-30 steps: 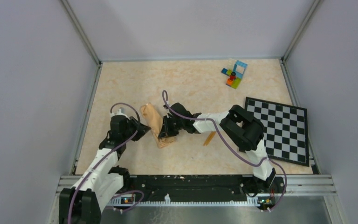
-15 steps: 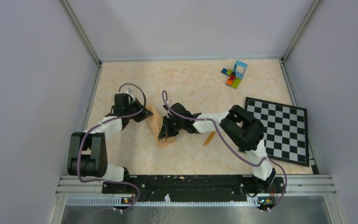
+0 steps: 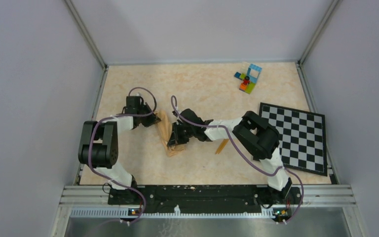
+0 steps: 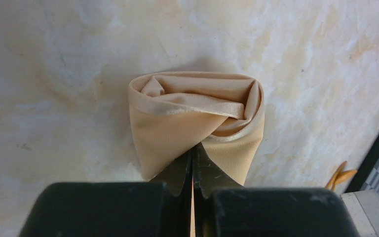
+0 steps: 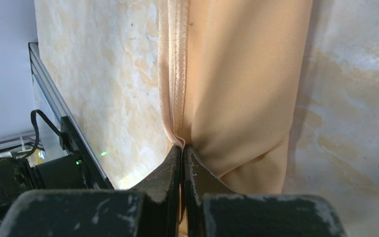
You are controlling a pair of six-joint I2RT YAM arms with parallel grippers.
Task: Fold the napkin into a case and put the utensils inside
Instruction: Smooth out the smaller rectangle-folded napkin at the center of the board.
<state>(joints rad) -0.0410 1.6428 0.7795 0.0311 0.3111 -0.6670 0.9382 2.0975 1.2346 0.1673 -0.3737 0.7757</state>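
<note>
The napkin (image 3: 166, 132) is a narrow folded peach-tan strip lying slantwise at mid-table. My left gripper (image 3: 153, 120) is shut on its far end; in the left wrist view the cloth (image 4: 196, 111) bunches into a loop ahead of the shut gripper (image 4: 193, 152). My right gripper (image 3: 175, 139) is shut on its near part; in the right wrist view the gripper (image 5: 182, 149) pinches the hemmed edge of the napkin (image 5: 242, 84). The orange utensils (image 3: 222, 146) lie on the table right of the napkin, outside it, and one tip shows in the left wrist view (image 4: 340, 176).
A black-and-white checkered board (image 3: 296, 138) lies at the right, its corner showing in the left wrist view (image 4: 377, 163). Multicoloured toy bricks (image 3: 248, 79) stand at the far right. The right arm's elbow sits over the board's left edge. Walls enclose the table.
My left gripper has moved up from the napkin's left side to its far end, its arm swinging toward the far side and folding back. The right arm and the utensils have not moved.
</note>
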